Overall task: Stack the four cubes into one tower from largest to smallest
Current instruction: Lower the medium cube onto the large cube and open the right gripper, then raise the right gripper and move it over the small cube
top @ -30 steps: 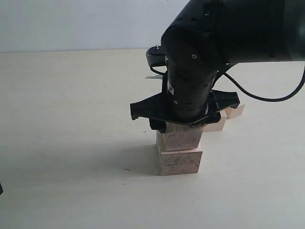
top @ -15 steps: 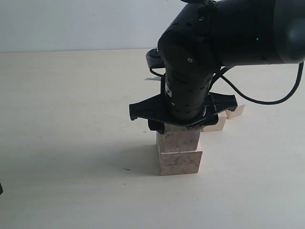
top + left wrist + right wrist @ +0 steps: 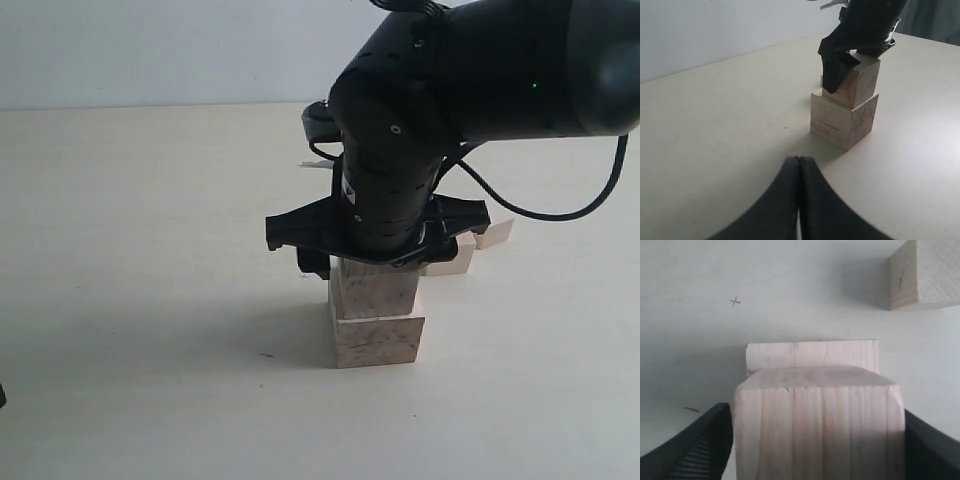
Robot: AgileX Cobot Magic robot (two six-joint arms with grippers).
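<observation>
The tower is two pale wooden cubes: the largest cube (image 3: 378,340) (image 3: 842,120) on the table and the second cube (image 3: 375,292) (image 3: 862,85) (image 3: 817,425) resting on it. My right gripper (image 3: 375,266) (image 3: 817,440) straddles the second cube from above, open, its fingers (image 3: 705,440) a sliver off the cube's sides. Behind the tower on the right lie the third cube (image 3: 450,262) (image 3: 927,275) and the smallest cube (image 3: 493,235), partly hidden by the arm. My left gripper (image 3: 799,165) hangs shut and empty, well short of the tower.
The beige table (image 3: 150,250) stretches wide to the left and front of the tower. A black cable (image 3: 540,205) trails from the right arm above the loose cubes. A pale wall stands behind the table's far edge.
The right gripper's left finger has shifted outward from the second cube's side and the wrist has stayed at about the same height. The cubes have not moved.
</observation>
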